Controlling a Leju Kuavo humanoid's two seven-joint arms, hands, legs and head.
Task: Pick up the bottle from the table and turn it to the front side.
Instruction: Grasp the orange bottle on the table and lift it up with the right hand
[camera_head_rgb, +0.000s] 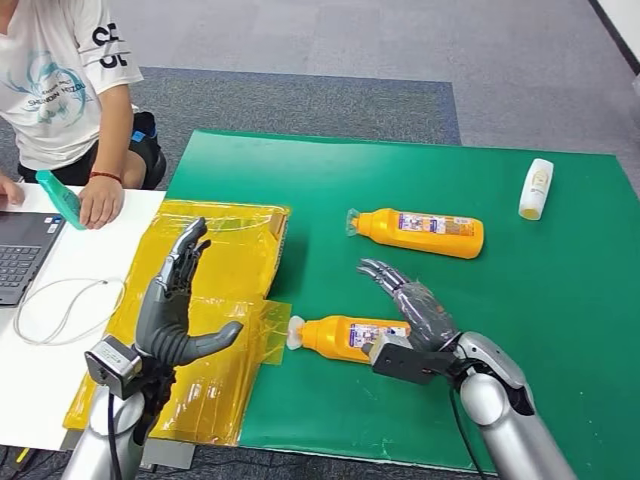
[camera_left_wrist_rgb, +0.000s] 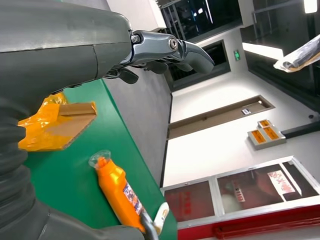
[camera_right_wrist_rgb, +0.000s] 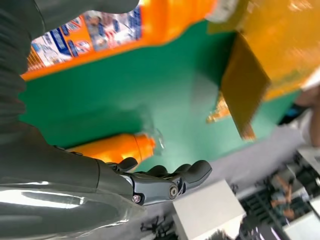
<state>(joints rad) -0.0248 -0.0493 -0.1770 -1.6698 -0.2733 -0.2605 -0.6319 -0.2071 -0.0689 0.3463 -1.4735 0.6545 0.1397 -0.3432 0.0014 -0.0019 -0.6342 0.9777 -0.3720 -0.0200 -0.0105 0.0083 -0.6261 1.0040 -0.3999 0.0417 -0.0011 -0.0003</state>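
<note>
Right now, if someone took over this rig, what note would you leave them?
Left hand: raised over the yellow sheet, fingers apart, holding nothing.
Right hand: open, hovering over the near orange bottle; no grip visible.
Both orange bottles lie on their sides on the green mat; the far orange bottle is untouched. A small white bottle lies near the mat's far right.
Under way: the reach. Left: grasp, lift, and turn the bottle to its front.
</note>
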